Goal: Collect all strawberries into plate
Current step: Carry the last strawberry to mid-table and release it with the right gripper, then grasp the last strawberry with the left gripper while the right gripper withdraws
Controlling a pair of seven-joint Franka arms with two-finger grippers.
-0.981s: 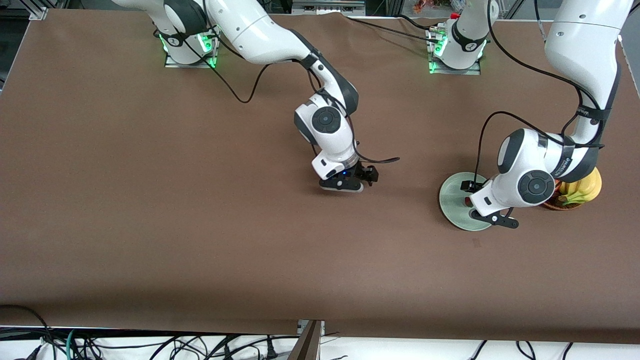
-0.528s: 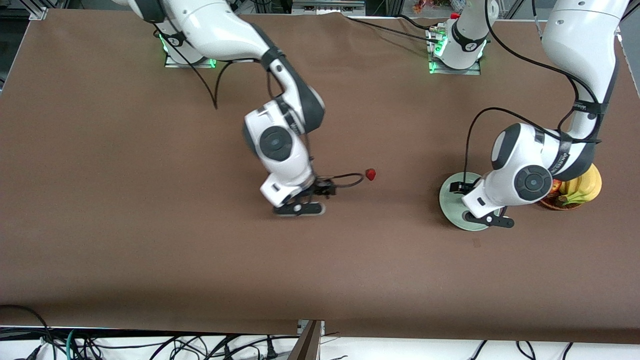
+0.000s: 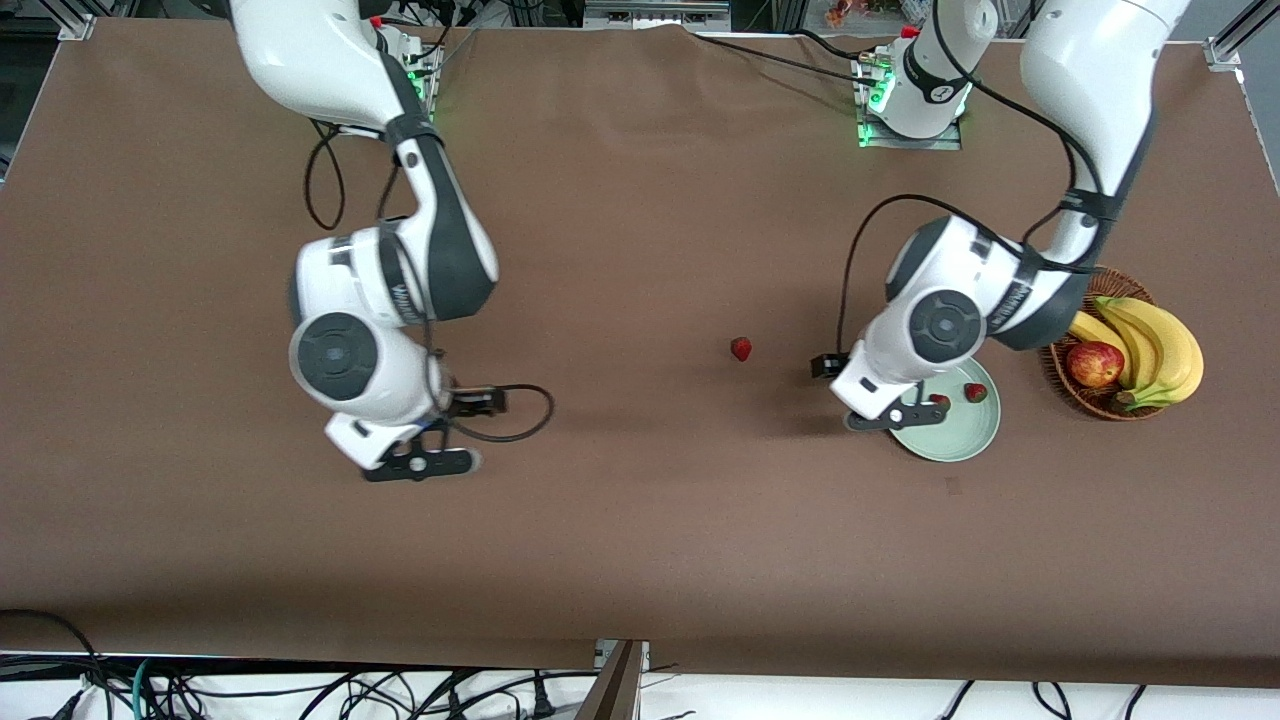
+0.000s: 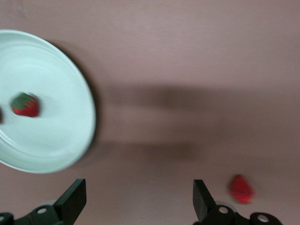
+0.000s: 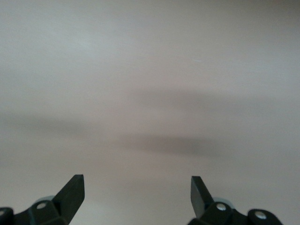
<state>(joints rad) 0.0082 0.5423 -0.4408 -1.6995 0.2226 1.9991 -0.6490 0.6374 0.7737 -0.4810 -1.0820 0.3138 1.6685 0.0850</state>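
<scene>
A wide desk covered edge to edge in plain brown cloth fills the front view, with both arm bases bolted along its upper edge and lit by small green lamps. Along the edge nearest the front camera runs a white strip tangled with black cables, and grey metal framing shows at the upper corners. The pale green plate lies toward the left arm's end of the desk, and two strawberries rest in it: one in the open, another partly hidden by the left arm's hardware. A third strawberry sits alone on the bare cloth, near the plate but apart from it, toward the middle of the desk. Just beside the plate, closer still to the left arm's end, a brown wicker basket holds a red apple and a bunch of yellow bananas. The left gripper hangs over the plate's rim and the cloth next to it, its fingers spread wide and holding nothing; its wrist view shows the plate edge, one berry in it and the loose berry on the cloth. The right gripper hangs over empty brown cloth toward the right arm's end of the desk, well apart from the fruit, fingers likewise wide and empty.
</scene>
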